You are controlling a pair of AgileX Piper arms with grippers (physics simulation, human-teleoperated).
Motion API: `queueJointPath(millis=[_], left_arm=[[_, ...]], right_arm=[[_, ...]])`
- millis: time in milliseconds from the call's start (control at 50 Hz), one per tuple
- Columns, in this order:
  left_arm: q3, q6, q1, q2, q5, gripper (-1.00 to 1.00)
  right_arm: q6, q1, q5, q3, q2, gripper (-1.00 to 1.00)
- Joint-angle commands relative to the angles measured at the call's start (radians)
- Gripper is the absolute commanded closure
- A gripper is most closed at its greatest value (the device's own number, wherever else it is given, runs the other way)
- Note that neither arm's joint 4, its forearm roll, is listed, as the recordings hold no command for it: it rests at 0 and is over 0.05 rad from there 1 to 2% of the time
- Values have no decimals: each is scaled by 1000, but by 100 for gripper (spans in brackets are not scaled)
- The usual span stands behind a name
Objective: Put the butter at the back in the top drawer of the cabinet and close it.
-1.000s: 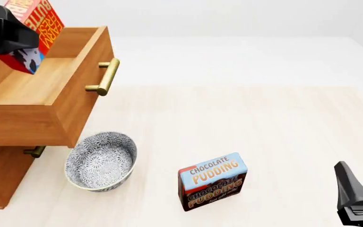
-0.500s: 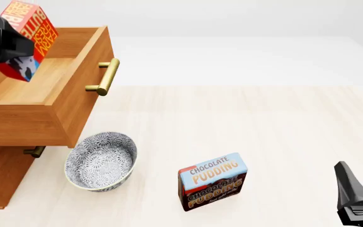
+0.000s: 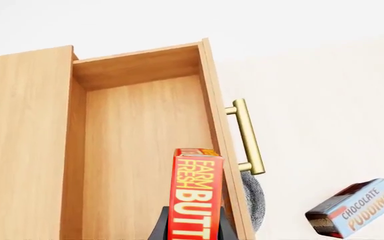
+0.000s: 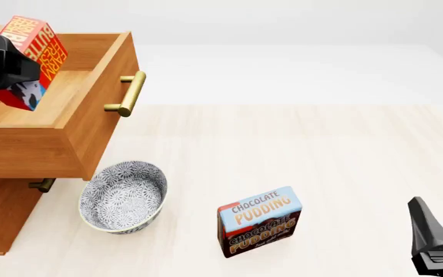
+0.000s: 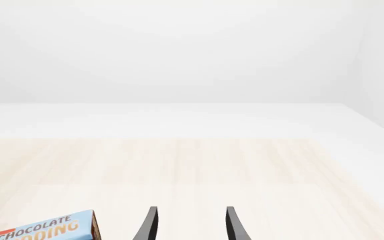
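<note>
2 fingers of my left gripper pinch the butter over the top drawer — tilted for dropping; right gripper spread, idle.

butter: "farm fresh butt…" | pudding box: "chocolate pudding", printed twice

Pale wood-grain table across the near and middle scene, plain white surface beyond its far edge, blank light grey-white wall at the far side, soft even light, faint shadows, no strong highlights
</note>
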Motion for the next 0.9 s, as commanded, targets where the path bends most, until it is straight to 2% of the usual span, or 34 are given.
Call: queueJointPath(millis=[20,240,360,900], left_arm=[[19,9,12,-13,-11,100],[27,-8,13,9,-35,100],[38,18,52,-10,-43,100],[83,-4,54,41,-106,100]], right_arm=[[0,0,0,0,0,-100],[0,0,0,0,0,-100],[0,0,0,0,0,-100],[0,0,0,0,0,-100]])
